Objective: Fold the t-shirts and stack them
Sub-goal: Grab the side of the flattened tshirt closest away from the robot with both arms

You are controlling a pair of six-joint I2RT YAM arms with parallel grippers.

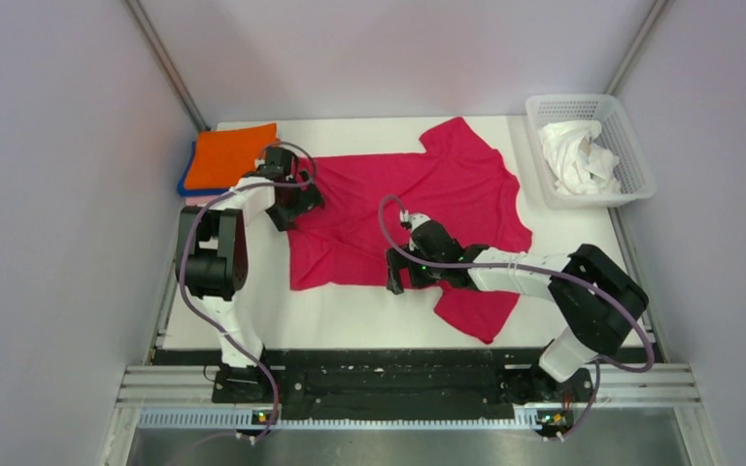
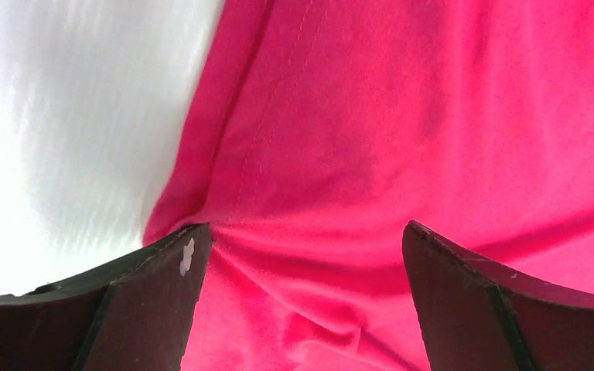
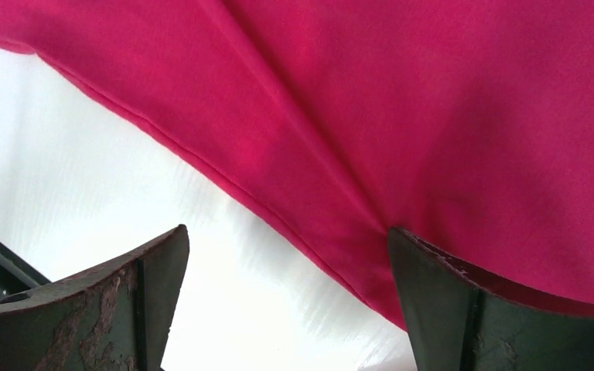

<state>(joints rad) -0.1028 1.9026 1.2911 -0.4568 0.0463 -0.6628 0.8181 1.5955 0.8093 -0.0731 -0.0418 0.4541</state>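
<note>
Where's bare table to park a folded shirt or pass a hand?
Free: near table strip between the crimson shirt hem and front edge; far strip between the orange shirt and crimson sleeve; small patch on the near side of the basket. Crowded: the middle, covered by crimson cloth; both far corners.

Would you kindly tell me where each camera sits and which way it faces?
Top external: above and behind the arms, looking down on the table, red shirt and basket; both arms show whole.
Left wrist: on the left arm, looking down past the open left gripper at the shirt's edge.
Right wrist: on the right arm, past the open right gripper at shirt hem and table.
Shared: all three see the red shirt.
</note>
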